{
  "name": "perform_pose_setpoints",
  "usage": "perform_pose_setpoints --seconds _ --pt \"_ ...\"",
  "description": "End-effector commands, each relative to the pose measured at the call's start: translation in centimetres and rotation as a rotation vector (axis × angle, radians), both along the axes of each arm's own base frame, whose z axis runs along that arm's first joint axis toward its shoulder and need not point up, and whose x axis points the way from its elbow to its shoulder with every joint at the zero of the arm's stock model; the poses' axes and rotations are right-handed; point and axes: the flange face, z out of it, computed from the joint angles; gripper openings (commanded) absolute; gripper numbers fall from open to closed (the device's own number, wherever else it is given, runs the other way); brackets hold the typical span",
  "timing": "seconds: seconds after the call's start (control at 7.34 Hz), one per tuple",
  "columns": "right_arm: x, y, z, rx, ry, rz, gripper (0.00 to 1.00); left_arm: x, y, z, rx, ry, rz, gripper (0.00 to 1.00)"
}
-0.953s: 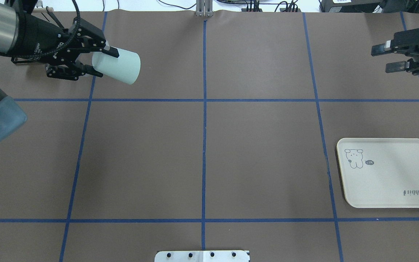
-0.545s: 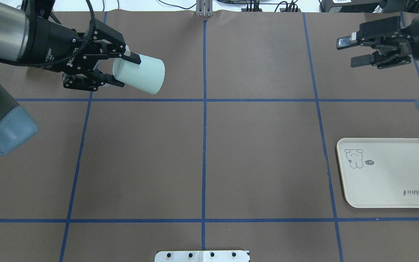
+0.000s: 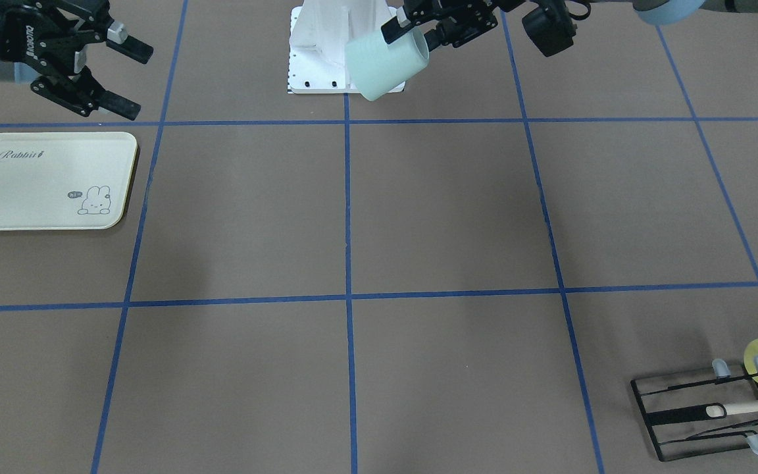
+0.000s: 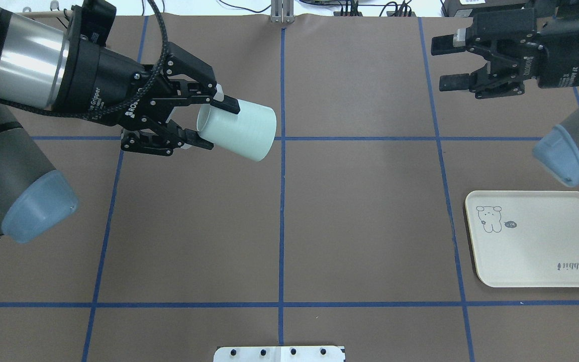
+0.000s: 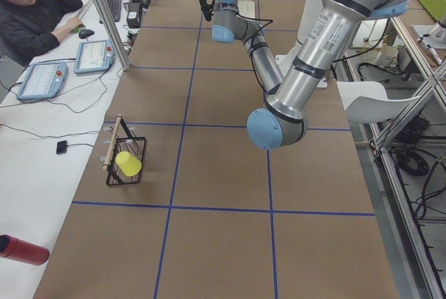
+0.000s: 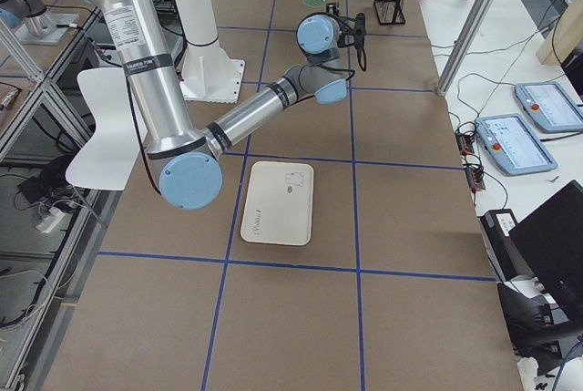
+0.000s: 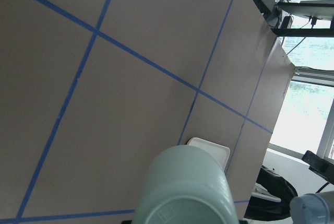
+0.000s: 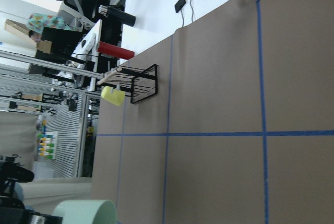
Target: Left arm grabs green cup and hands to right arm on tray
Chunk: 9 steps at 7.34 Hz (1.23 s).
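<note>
Overhead exterior view shows that the left gripper (image 4: 216, 125), its jaws clenched on one end of the green cup (image 4: 242, 131), has carried the cup to the right since half a second ago. The cup now hangs sideways in the air just left of the middle blue line (image 4: 282, 226) of the table (image 4: 360, 201), over the far cross line (image 4: 370, 138). The right gripper (image 4: 443, 66) has also come in from the right edge toward the middle, on the far side, with its jaws spread apart, while the tray (image 4: 536, 261) lies at the same place on the right, nearer than this gripper and well apart from the cup.
</note>
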Motion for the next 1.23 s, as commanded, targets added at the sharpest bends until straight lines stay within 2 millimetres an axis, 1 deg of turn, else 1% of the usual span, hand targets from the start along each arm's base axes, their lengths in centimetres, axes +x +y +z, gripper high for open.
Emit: perform_pose_setpoints --seconds 0.0,0.14,0.27,0.54,0.68,0.82,0.95,1.09 --pt "-3.7 3.8 0.0 -0.038 -0.311 -0.016 0.99 -0.6 1.2 -3.2 -0.045 0.057 0.022 0.21" --pt "-4.9 4.9 -0.1 -0.056 -0.389 -0.019 0.99 -1.0 1.6 -3.5 -0.063 0.083 0.029 0.21" --pt "-6.5 6.4 -0.2 -0.062 -0.479 -0.026 0.99 -1.4 2.0 -3.9 -0.074 0.124 0.040 0.21" --pt "-10.6 10.4 -0.6 -0.137 -0.657 -0.052 1.00 -1.3 2.3 -4.2 -0.076 0.141 0.049 0.21" --pt "-12.0 11.5 -0.9 -0.164 -0.683 -0.063 1.00 -1.3 2.4 -4.4 -0.075 0.143 0.051 0.21" --pt "-12.7 12.2 -1.6 -0.172 -0.704 -0.080 0.99 -0.8 2.8 -4.4 -0.072 0.145 0.065 0.21" --pt "-13.7 12.9 -1.8 -0.208 -0.728 -0.074 0.98 -0.8 2.9 -4.4 -0.072 0.145 0.067 0.21" --pt "-14.4 13.3 -2.4 -0.228 -0.754 -0.072 0.98 -0.2 3.2 -4.4 -0.075 0.144 0.079 0.21"
